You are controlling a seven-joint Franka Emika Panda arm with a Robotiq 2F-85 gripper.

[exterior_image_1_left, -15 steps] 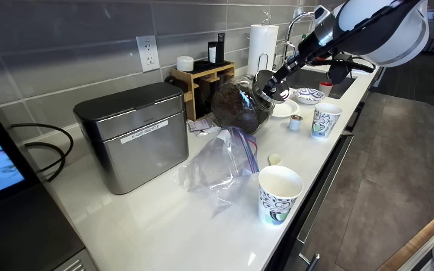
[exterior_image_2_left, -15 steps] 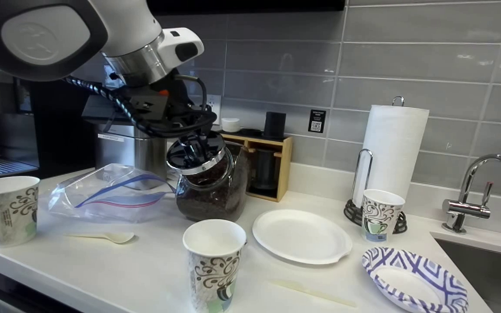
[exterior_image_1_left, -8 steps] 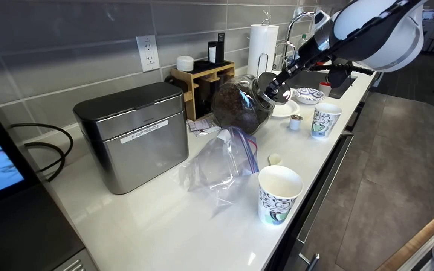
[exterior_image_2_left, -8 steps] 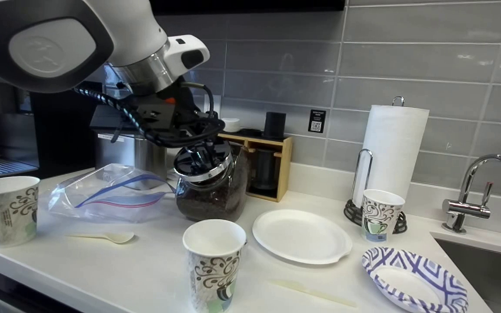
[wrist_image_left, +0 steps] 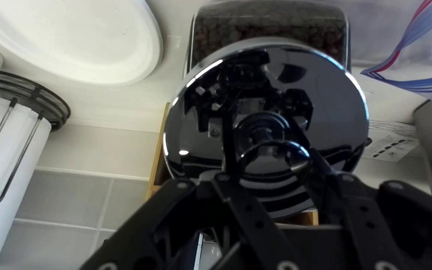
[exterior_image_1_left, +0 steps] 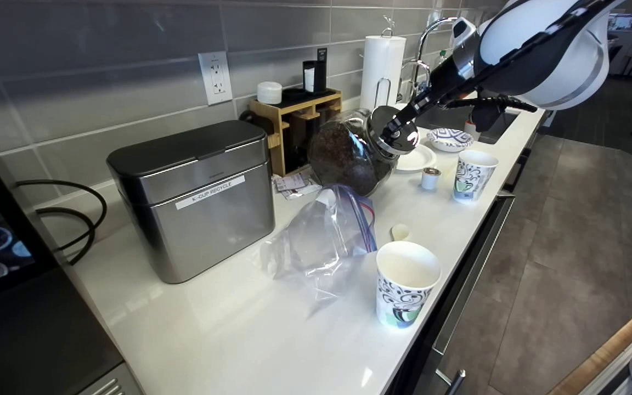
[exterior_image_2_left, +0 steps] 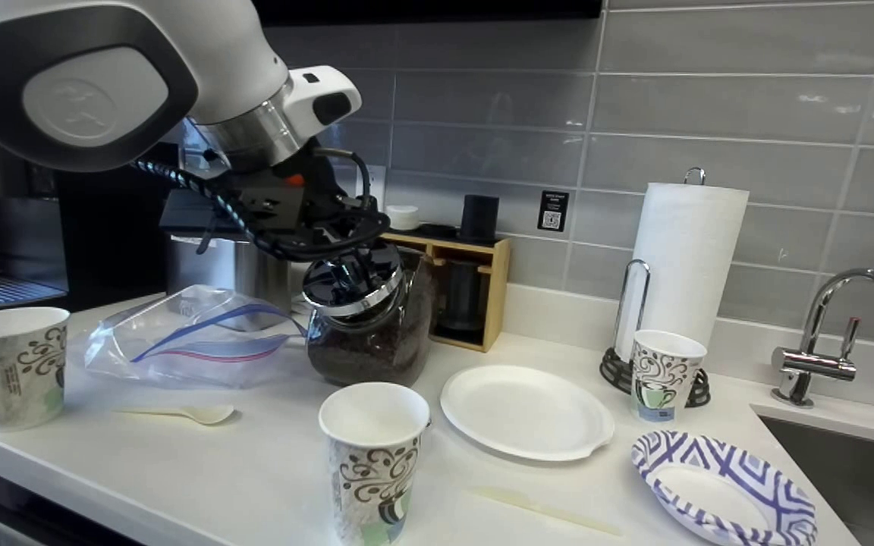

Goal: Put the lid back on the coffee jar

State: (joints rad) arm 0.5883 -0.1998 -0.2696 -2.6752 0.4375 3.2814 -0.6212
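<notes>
Bulbous and glassy, the coffee jar [exterior_image_1_left: 343, 156] stands on the counter with dark beans inside, its mouth slanting toward the arm. The round lid [exterior_image_2_left: 319, 287], black and glossy with a chrome rim, lies tilted against that mouth in both exterior views. My gripper [exterior_image_2_left: 350, 292] is shut on the knob in the lid's middle. From the wrist view, the lid [wrist_image_left: 336, 112] covers the opening and the fingers stand on both sides of the shiny knob [wrist_image_left: 274, 165]. Whether the rim sits fully seated all round I cannot tell; the far side is hidden.
A clear zip bag [exterior_image_2_left: 194, 337] lies beside the jar, near a steel bin [exterior_image_1_left: 212, 219]. Behind the jar is a wooden rack [exterior_image_2_left: 493, 303]. A white plate [exterior_image_2_left: 528, 413], paper cups [exterior_image_2_left: 372, 470], a spoon [exterior_image_2_left: 205, 414] and a paper-towel roll [exterior_image_2_left: 687, 265] share the counter.
Over the second, the gripper has carried the lid a little lower and closer against the jar's mouth. During the last half second it has shifted only slightly. The jar has not moved.
</notes>
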